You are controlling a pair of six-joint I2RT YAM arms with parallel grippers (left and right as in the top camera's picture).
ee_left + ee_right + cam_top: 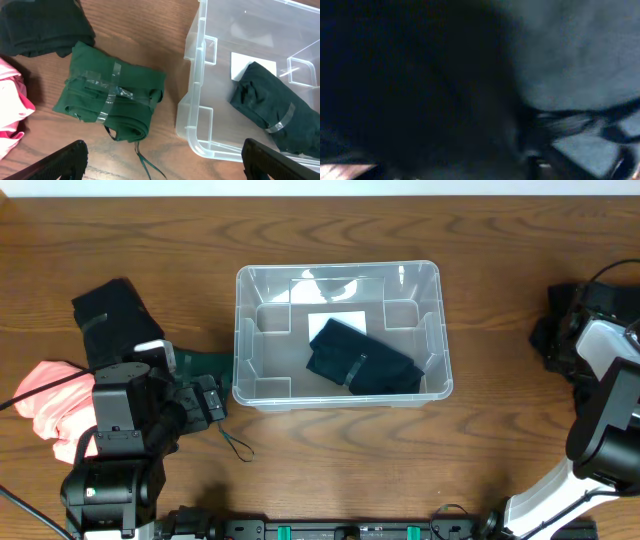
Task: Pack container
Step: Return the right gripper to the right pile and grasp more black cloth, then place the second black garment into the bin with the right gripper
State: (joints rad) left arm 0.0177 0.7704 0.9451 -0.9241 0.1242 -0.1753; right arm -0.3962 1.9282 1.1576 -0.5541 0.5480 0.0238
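Note:
The clear plastic container (338, 269) stands mid-table with a white label (335, 320) on its base. A dark taped cloth bundle (362, 358) lies inside it. In the left wrist view the container (199, 112) is at the right, with the dark bundle (272, 112) in it. A green taped cloth bundle (112, 95) lies on the table just left of the container. My left gripper (165, 165) is open and empty, hovering near the bundle's near end. My right gripper (572, 322) is down on a dark cloth (420, 75) at the right edge; its fingers are hidden.
A black cloth (115, 315) lies at the far left and a pink cloth (50, 405) in front of it, partly under my left arm. A thin green string (150, 162) trails from the green bundle. The dark cloth pile (548, 335) sits at the table's right edge.

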